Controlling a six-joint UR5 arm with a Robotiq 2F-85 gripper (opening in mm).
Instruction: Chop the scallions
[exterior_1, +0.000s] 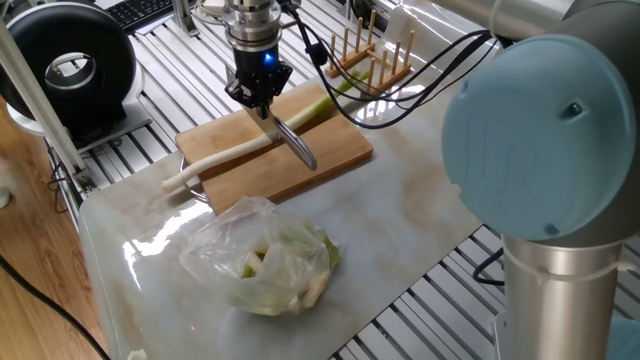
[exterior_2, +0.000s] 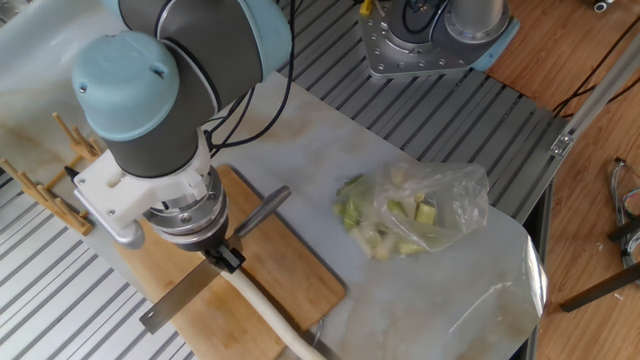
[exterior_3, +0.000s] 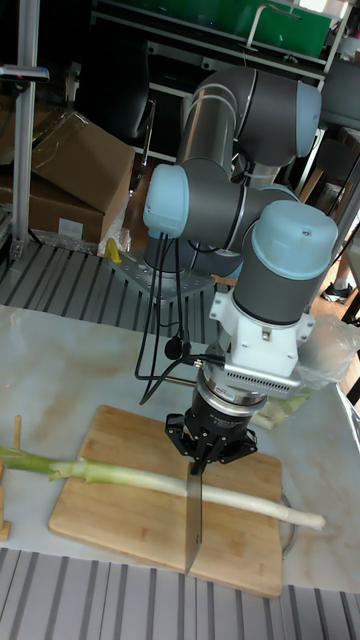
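Observation:
The scallions are one long stalk (exterior_1: 232, 153) (exterior_2: 266, 308) (exterior_3: 120, 477) lying lengthwise on the wooden board (exterior_1: 335, 152) (exterior_2: 295, 270) (exterior_3: 105, 525). Its white end hangs over one board edge and its green end over the other. My gripper (exterior_1: 262, 106) (exterior_2: 222, 256) (exterior_3: 204, 463) stands over the board's middle, shut on a knife. The grey handle (exterior_1: 295, 145) (exterior_2: 262, 209) sticks out to one side. The blade (exterior_2: 183, 295) (exterior_3: 193, 525) crosses the stalk near its middle. Whether the stalk is cut through under the blade is hidden.
A clear plastic bag of pale green vegetable pieces (exterior_1: 268, 262) (exterior_2: 415, 212) lies on the marble slab beside the board. A wooden peg rack (exterior_1: 372, 52) (exterior_2: 40, 190) stands past the board's green end. Cables (exterior_1: 420, 75) hang near the rack. A black round device (exterior_1: 70, 62) sits at the far left.

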